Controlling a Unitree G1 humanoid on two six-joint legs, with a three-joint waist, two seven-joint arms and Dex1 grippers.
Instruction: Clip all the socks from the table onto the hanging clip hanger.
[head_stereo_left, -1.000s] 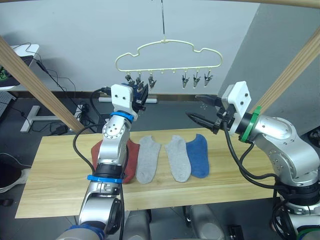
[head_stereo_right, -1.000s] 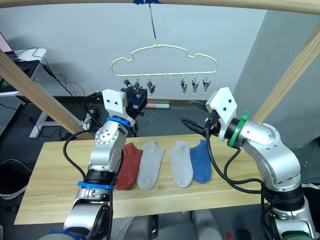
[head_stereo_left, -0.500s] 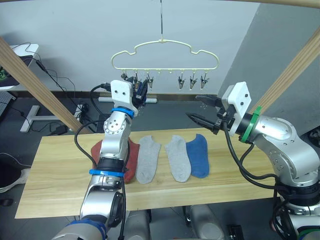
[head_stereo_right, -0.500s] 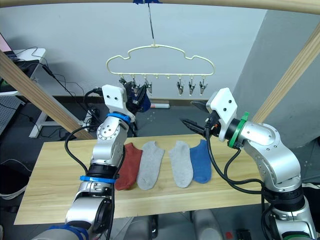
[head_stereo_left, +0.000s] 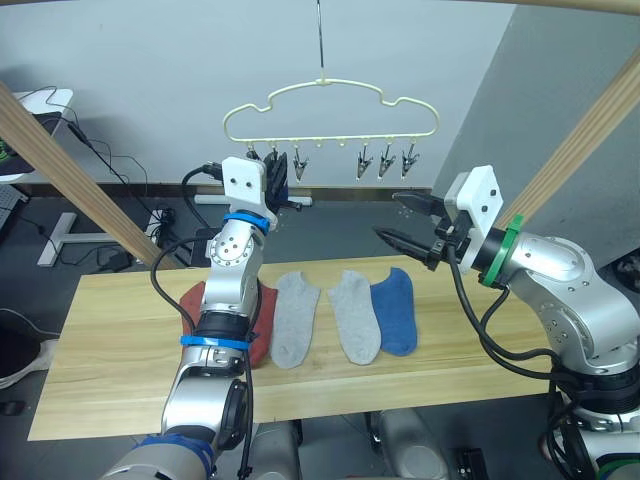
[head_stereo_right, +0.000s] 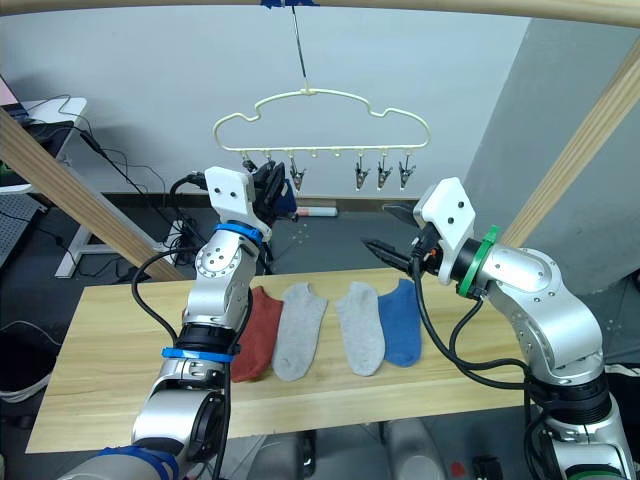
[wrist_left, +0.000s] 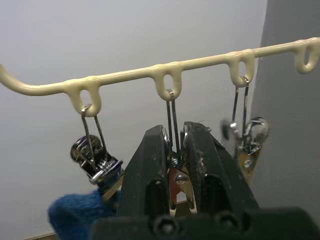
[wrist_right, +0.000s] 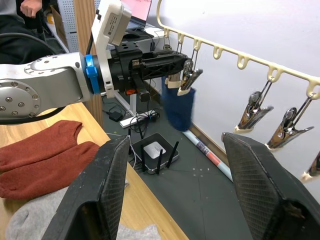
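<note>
On the left, the left gripper (wrist_left: 175, 165) is raised to the clip hanger (head_stereo_left: 330, 108), its jaws pressed together on the second silver clip (wrist_left: 176, 172) from the hanger's left end, squeezing its handles. Just beside it, the first clip (wrist_left: 97, 160) already pinches a blue sock (wrist_right: 179, 107), which hangs limp below it.

Down on the table (head_stereo_left: 110, 350), a rust red pair (wrist_right: 45, 157) lies partly behind the left arm; next come a light grey sock (head_stereo_left: 292, 318), a second grey sock (head_stereo_left: 354, 315) and a blue sock (head_stereo_left: 395, 312), side by side, the last two touching along their edges. These socks look light, soft and floppy, with nothing fragile about them; they would likely sag and fold when lifted, so taking hold at the ribbed cuff, with a single pinch through both layers, seems the best place to feed them into a clip. The hanger itself dangles from a thin hook and will probably swing when pushed.

To the right, the right gripper (head_stereo_left: 402, 222) hovers above the blue sock's end of the row, jaws spread and empty.

The tabletop is pale wood planks, matte and unlikely to be slippery. Thick wooden poles (head_stereo_left: 580, 140) frame the scene; behind are a grey wall, cables (head_stereo_left: 130, 170) on a dark floor and a white desk leg (head_stereo_left: 60, 235).
</note>
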